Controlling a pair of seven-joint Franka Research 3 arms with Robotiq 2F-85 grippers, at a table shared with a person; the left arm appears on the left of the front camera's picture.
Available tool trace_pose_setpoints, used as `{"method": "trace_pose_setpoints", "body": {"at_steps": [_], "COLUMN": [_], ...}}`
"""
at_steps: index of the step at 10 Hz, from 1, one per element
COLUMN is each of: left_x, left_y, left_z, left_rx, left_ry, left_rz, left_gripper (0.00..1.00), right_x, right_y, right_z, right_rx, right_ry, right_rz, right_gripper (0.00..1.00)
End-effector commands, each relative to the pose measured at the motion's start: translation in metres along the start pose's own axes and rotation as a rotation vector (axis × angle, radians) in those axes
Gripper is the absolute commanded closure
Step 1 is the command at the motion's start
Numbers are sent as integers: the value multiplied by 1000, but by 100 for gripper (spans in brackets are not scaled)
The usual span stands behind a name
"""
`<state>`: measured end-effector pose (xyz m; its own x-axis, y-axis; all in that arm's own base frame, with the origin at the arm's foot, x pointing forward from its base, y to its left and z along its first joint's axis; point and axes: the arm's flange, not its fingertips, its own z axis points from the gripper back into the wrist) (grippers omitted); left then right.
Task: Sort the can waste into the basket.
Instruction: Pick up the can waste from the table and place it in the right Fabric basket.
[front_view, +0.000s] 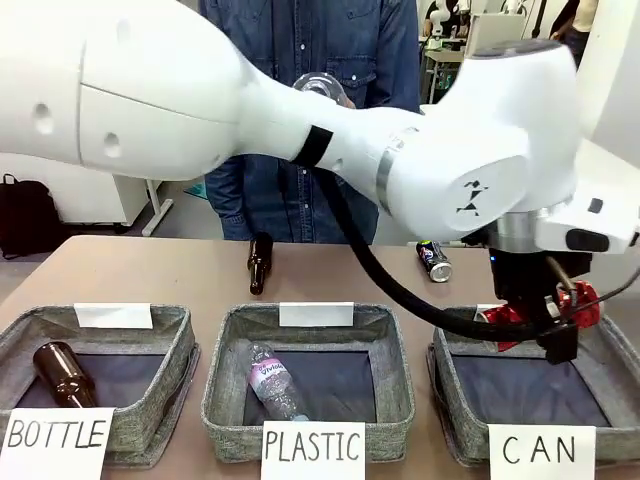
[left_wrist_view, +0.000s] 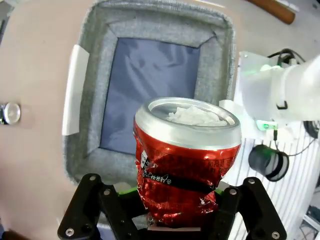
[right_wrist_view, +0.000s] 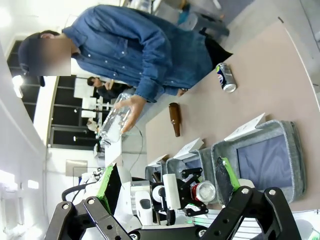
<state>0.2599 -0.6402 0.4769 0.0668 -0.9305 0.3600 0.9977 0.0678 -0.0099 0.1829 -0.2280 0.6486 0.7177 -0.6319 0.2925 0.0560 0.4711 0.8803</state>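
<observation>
Left tool (left_wrist_view: 177, 202) is clamped on the red can (left_wrist_view: 185, 160), green pads pinching the dented body near its lower end, open end facing my wrist camera. In the front view my left arm reaches across to the right side, and the left tool (front_view: 545, 315) holds the red can (front_view: 584, 303) above the far part of the CAN basket (front_view: 446, 378), clear of the rim. From the wrist, the CAN basket (left_wrist_view: 150, 20) sits right under the can, with its dark base showing past the can's top edge.

Right tool (right_wrist_view: 166, 165) has its jaws apart, with both green pads bare. It is up off the desk (right_wrist_view: 280, 65) and looks across at the left arm and the baskets.

The blue can (front_view: 434, 260) lies on its side on the desk (front_view: 150, 275), just beyond the CAN basket's far rim and well apart from both tools.

Further out, one brown bottle (front_view: 260, 262) lies on the desk behind the PLASTIC basket (front_view: 222, 385), which holds a clear bottle (front_view: 275, 383). Another brown bottle (front_view: 64, 374) lies in the BOTTLE basket (front_view: 30, 330). The person (front_view: 300, 40) at the far side holds a clear plastic bottle (right_wrist_view: 117, 120) in one hand (right_wrist_view: 134, 106)
</observation>
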Motion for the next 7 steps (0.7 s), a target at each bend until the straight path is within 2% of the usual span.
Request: {"method": "trace_pose_setpoints", "body": {"at_steps": [1, 2, 3, 4, 5, 6, 7], "left_x": [15, 14, 14, 14, 14, 13, 12], "left_y": [3, 3, 3, 2, 2, 2, 3], "left_z": [5, 5, 5, 5, 5, 6, 7], "left_rx": [27, 34, 44, 45, 49, 53, 56], "left_ry": [26, 43, 46, 45, 43, 42, 38], "left_rz": [18, 2, 3, 2, 0, -2, 2], "left_gripper": [97, 39, 39, 0, 35, 0, 0], "right_x": [0, 0, 0, 0, 0, 0, 0], "right_y": [0, 0, 0, 0, 0, 0, 0], "right_z": [0, 0, 0, 0, 0, 0, 0], "right_rx": [7, 7, 7, 7, 7, 7, 7], "right_ry": [-12, -12, -12, -12, -12, -12, -12], "right_rz": [0, 0, 0, 0, 0, 0, 0], "right_gripper": [0, 0, 0, 0, 0, 0, 0]}}
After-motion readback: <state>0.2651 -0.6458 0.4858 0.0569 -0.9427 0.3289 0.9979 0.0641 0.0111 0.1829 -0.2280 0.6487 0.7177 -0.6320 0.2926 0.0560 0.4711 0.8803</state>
